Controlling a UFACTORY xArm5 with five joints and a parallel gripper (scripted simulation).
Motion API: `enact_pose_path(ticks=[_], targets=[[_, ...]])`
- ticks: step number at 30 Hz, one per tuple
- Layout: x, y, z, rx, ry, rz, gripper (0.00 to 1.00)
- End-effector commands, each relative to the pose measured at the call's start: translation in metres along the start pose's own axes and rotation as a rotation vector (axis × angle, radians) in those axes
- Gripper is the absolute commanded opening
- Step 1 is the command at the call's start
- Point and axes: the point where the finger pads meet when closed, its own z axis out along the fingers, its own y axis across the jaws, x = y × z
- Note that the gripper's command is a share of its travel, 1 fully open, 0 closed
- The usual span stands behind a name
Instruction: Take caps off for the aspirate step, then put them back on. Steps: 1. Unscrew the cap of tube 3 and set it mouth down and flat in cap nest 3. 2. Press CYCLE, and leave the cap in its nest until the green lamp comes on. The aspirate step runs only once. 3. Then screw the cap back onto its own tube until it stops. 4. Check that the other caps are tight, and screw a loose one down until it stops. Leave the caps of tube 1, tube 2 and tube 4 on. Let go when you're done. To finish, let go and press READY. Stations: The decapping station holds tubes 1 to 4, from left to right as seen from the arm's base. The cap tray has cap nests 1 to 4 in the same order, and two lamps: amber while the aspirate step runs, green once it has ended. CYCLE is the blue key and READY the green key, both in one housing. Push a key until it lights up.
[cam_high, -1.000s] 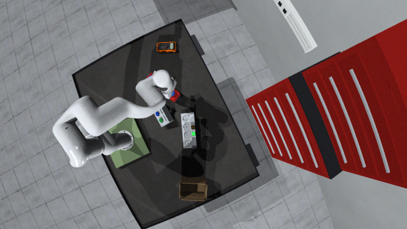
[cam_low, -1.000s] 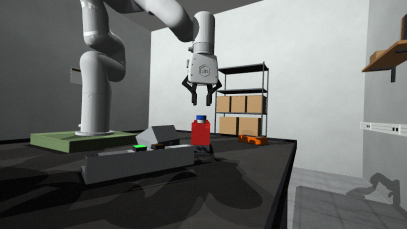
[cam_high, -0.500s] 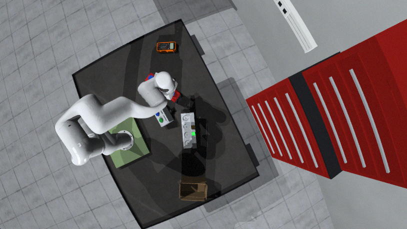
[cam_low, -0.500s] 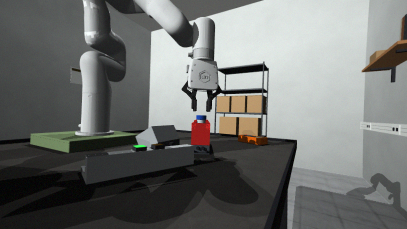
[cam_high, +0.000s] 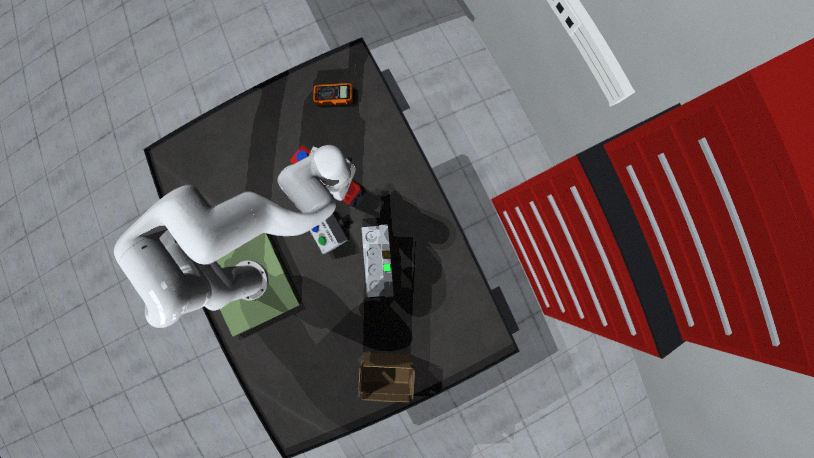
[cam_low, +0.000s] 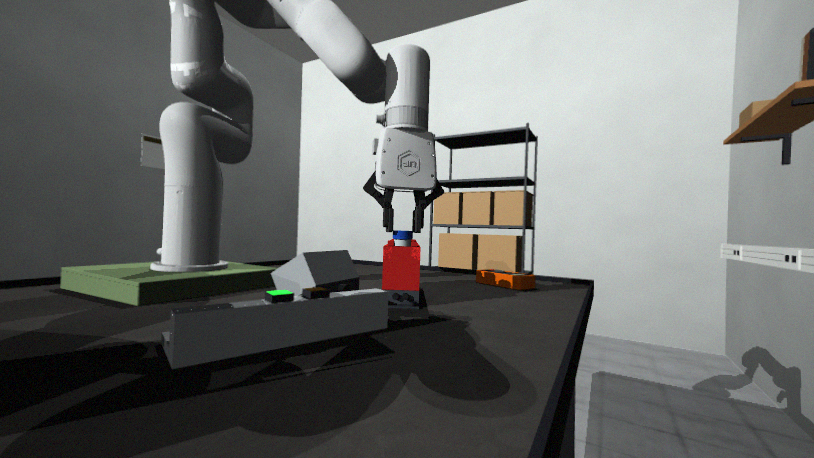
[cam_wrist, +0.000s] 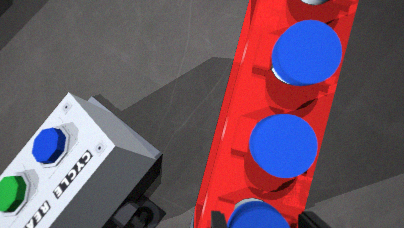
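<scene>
The red decapping station holds a row of tubes with blue caps. In the wrist view two caps sit on their tubes, and a third cap lies at the bottom edge between my fingertips. My gripper points straight down, partly open, with its fingertips level with the top of that end cap, apart from it. The grey cap tray shows a lit green lamp; its nests look empty. The key housing carries the blue CYCLE key and the green READY key.
An orange multimeter lies at the far end of the table. An open cardboard box stands at the other end. The arm's green base plate is beside the key housing. Red cabinets stand off the table.
</scene>
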Motion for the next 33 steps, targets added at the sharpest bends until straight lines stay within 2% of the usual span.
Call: enact_pose_path(ticks=[1,21,22,33], targets=[[-0.0004,0.0009,0.0006,0.000,-0.007,0.000,0.46],[-0.0004,0.0008,0.0082,0.000,-0.006,0.000,0.46],[-0.0004,0.0008,0.0082,0.000,-0.006,0.000,0.00],[-0.0004,0.0008,0.0082,0.000,-0.006,0.000,0.00]])
